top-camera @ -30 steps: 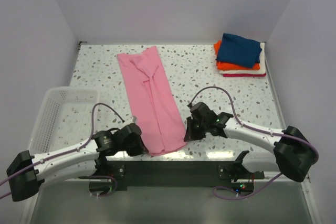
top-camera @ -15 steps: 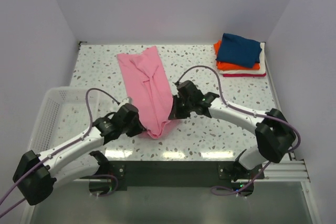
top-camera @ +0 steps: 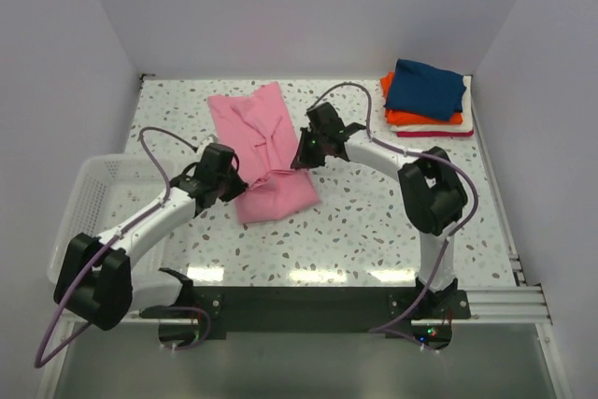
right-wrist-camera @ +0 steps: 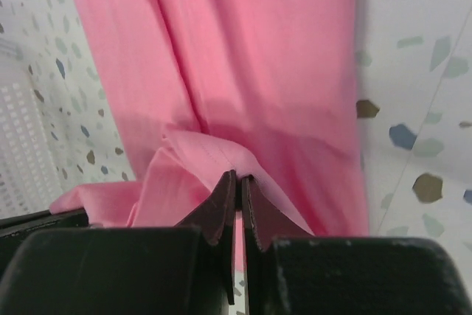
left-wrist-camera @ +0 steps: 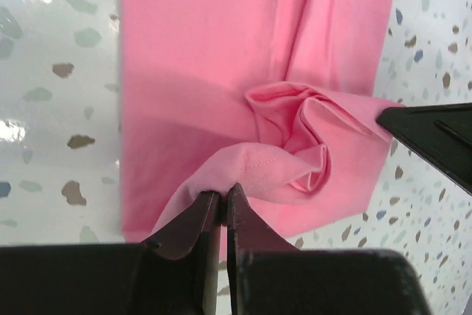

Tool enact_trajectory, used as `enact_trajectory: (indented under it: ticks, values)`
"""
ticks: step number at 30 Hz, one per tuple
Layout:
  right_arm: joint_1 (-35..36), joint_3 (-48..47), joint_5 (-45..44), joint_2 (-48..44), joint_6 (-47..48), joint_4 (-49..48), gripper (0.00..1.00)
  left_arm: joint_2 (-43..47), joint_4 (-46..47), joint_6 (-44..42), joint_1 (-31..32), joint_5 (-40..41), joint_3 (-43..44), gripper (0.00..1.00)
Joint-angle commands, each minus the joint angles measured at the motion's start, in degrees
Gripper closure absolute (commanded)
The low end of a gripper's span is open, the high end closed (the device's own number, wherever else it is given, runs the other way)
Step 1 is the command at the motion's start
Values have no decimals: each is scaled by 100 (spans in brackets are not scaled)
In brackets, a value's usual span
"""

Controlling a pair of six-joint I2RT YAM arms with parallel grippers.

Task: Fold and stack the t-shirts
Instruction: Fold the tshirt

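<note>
The light pink t-shirt (top-camera: 264, 128) lies mid-table as a short, compact rectangle. Its long axis runs from the far edge back toward the arm bases, leaning slightly right as it comes nearer. Its near end is lifted and doubled over the rest, so the fold line sits nearest the bases and the raised hem is about halfway up the shirt.

The left gripper (top-camera: 234, 182) is clamped on the left corner of that hem. In its wrist view the jaws pinch a stitched edge, with cloth bunched in a loose swirl just beyond. The right gripper (top-camera: 301, 158) is clamped on the right corner in the same way, a thin fold of pink caught between its closed tips. The two stand on opposite sides of the shirt, the right a little farther up the table.

The far end lies straight ahead of both grippers along the axis, so finishing the fold probably calls for an even, parallel carry that way. The bunching near the left corner may crease, though the overhead view is too coarse to confirm.

The finished stack sits in the far right corner, with the navy blue shirt (top-camera: 425, 89) on top of orange (top-camera: 400, 118), white (top-camera: 463, 120) and red (top-camera: 434, 133). It is nearer the right arm. The white wire basket (top-camera: 86, 203) stands at the left edge of the terrazzo table (top-camera: 392, 221).
</note>
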State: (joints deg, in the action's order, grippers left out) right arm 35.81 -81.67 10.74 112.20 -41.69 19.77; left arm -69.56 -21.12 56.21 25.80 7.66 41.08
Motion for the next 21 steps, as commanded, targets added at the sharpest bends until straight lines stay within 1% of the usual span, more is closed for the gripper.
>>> enact_trajectory:
  ticks: [1, 5, 12, 15, 21]
  values:
    - [-285, -613, 296, 266, 65, -78, 100, -338, 495, -171, -286, 227, 409, 100]
    - [-513, -1008, 507, 627, 56, -149, 100, -777, 723, -92, -567, 157, 532, 100]
    - [-795, -1535, 894, 1058, 38, -263, 100, -1191, 821, -127, -875, 86, 919, 100]
    - [-935, -1685, 1122, 1198, 21, -324, 100, -1340, 829, -189, -963, 69, 1104, 100]
    - [-1059, -1817, 1272, 1313, -58, -474, 100, -1727, 812, -250, -1112, 7, 1376, 100]
